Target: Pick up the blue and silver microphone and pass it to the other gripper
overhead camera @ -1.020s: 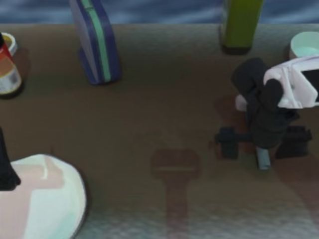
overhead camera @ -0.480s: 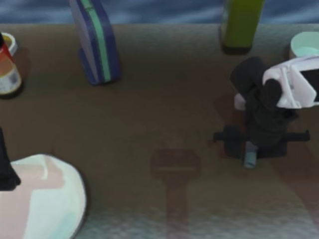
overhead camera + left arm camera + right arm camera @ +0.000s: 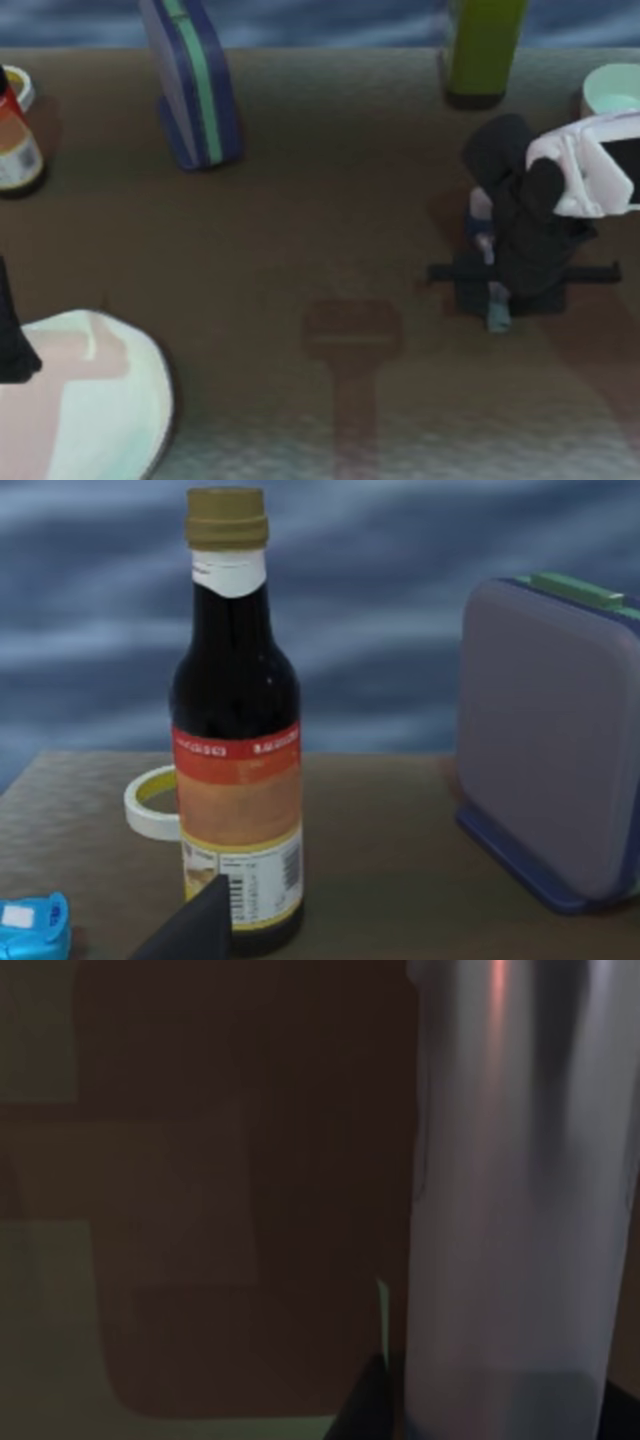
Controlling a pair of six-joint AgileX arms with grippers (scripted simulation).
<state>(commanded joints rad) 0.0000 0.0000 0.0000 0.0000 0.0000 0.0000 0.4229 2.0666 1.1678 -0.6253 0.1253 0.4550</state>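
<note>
Filling the right wrist view, the microphone's silver handle (image 3: 515, 1210), mostly hidden from above.

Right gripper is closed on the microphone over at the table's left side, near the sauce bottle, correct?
Not quite. The right gripper is shut on the blue and silver microphone at the table's right side, far from the sauce bottle, as the top view shows.

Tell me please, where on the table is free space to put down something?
The wide bare middle of the table, between the blue case and the right gripper, is free. The right side is crowded: that gripper is down over the microphone, near the green bottle. The left gripper sits at the left edge.
</note>
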